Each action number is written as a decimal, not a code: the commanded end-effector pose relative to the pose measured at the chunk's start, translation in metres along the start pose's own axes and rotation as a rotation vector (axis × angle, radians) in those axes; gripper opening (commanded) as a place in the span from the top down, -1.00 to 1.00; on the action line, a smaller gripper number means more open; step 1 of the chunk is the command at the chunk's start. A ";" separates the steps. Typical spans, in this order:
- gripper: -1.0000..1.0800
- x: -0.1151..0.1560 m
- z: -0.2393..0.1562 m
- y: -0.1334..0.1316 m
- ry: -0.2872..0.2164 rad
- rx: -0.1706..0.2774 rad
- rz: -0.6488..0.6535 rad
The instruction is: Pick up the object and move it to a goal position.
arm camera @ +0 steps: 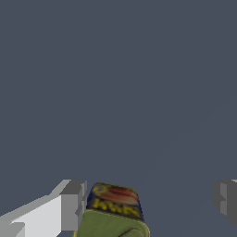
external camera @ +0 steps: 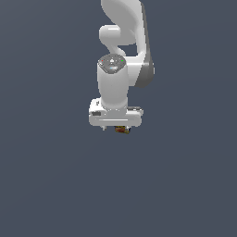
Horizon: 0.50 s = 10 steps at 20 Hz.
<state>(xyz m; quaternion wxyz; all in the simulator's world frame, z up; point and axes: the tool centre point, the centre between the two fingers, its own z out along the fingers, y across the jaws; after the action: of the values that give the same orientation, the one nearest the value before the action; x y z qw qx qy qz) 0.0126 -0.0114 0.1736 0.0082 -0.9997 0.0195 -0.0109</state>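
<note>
One finger (arm camera: 71, 204) of the wide-open tool (arm camera: 148, 203) touches the can (arm camera: 113, 210)

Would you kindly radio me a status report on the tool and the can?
White tool open, fingers wide apart. Small olive-green, yellow, red and dark blue can between them, beside one finger, not clamped. Nothing else in view on the grey surface.

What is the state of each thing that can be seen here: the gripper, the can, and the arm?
gripper: open, fingers wide apart, with one finger right beside the can and the other well away from it.
can: between the fingers, off-centre, not clamped; in the exterior view only a sliver shows under the gripper.
arm: pointing straight down over the can.
</note>
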 end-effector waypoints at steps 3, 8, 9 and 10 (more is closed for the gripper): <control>-0.92 0.001 -0.001 0.001 0.001 0.001 0.001; -0.92 0.006 -0.006 0.008 0.013 0.011 0.009; -0.92 0.007 -0.007 0.010 0.016 0.013 0.010; -0.92 0.008 -0.008 0.011 0.017 0.014 0.012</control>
<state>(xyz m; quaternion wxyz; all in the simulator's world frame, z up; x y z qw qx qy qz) 0.0184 -0.0205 0.1799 0.0138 -0.9994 0.0242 -0.0180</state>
